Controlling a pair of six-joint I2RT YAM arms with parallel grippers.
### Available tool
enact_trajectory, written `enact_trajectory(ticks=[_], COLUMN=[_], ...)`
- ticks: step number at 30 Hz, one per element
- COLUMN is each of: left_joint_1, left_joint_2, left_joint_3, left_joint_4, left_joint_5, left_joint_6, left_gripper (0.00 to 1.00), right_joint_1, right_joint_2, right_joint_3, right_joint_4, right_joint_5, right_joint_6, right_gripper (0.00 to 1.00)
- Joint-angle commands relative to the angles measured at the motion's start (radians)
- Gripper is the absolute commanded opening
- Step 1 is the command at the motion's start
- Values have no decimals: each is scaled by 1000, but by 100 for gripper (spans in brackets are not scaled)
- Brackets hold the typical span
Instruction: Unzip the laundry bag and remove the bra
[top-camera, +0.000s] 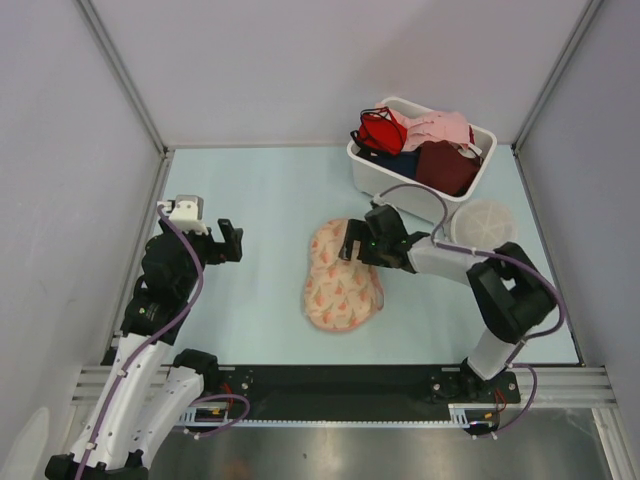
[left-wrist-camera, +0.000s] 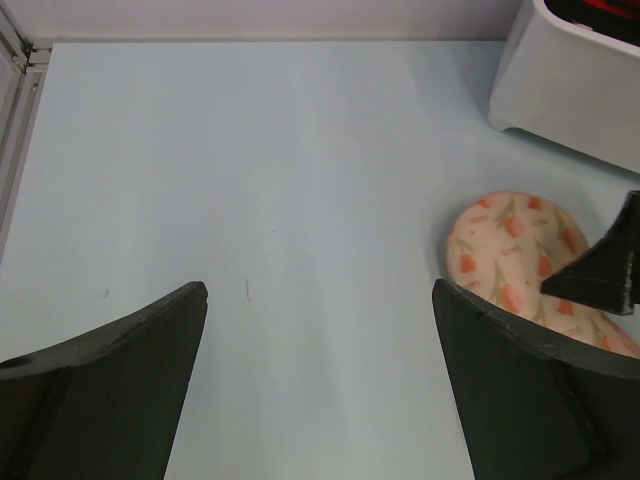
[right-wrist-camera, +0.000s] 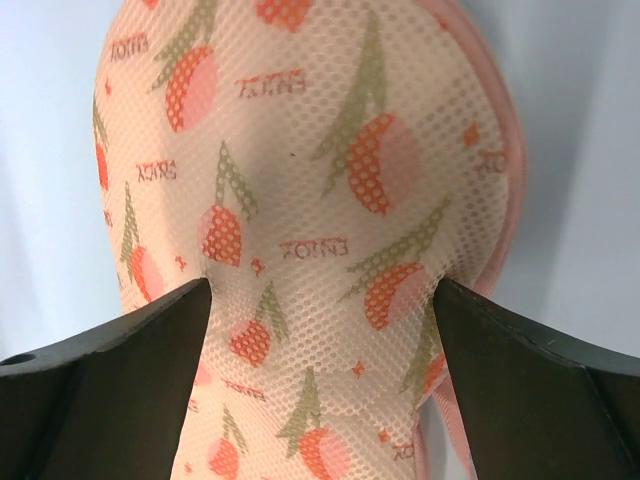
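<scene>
"Laundry bag (top-camera: 342, 277): where did you have it?"

"Lying flat in the middle of the table (top-camera: 250, 190), shut as far as I could tell, its far lobe right under my right gripper (top-camera: 352, 243). Those jaws stood wide apart and gripped nothing. My left gripper (top-camera: 232, 241) hung well off to the left, spread just as wide and empty."

"And the bra?"

"No white bra showed in any view, so I judged it was inside the pouch. The red bra (top-camera: 381, 131) and the pale pink garment (top-camera: 435, 128) in the white bin (top-camera: 368, 168) weren't mine to touch."

"How would you have played the unzip?"

"Find the zip pull first. I'd have wanted one gripper pinning the fabric near it while the other nipped the tab alone and drew it along the seam, low and slow, so the pouch didn't bunch or slide."

"Which camera helped?"

"The right wrist view gave me the mesh weave, the tulip print and the pink edge binding (right-wrist-camera: 515, 200), yet no pull. The overhead gave the whole peanut outline and both arms, but no seam detail. The left wrist view caught only one lobe near the bin's corner, with a right fingertip (left-wrist-camera: 600, 270) over it."
</scene>
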Motion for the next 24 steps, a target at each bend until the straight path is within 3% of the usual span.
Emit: enact_trajectory(ticks=[1, 6, 12, 19, 24], left_joint_1=[8, 8, 8, 8, 8], left_joint_2=[-6, -8, -2, 7, 24], left_joint_3=[8, 6, 6, 9, 28], left_joint_4=[22, 22, 22, 2, -27], left_joint_5=[3, 3, 4, -56, -83], left_joint_6=[16, 15, 13, 1, -43], left_gripper=[100, 100, 100, 100, 100], right_joint_1=[62, 123, 157, 192, 212], right_joint_2=[133, 191, 118, -82, -270], right_joint_3=[179, 298, 343, 257, 101], right_joint_4=[62, 44, -25, -180, -252], right_joint_5=[-94, -129, -109, 63, 95], right_joint_6=[-72, -133, -191, -169, -74], right_gripper=[98, 97, 97, 97, 97])
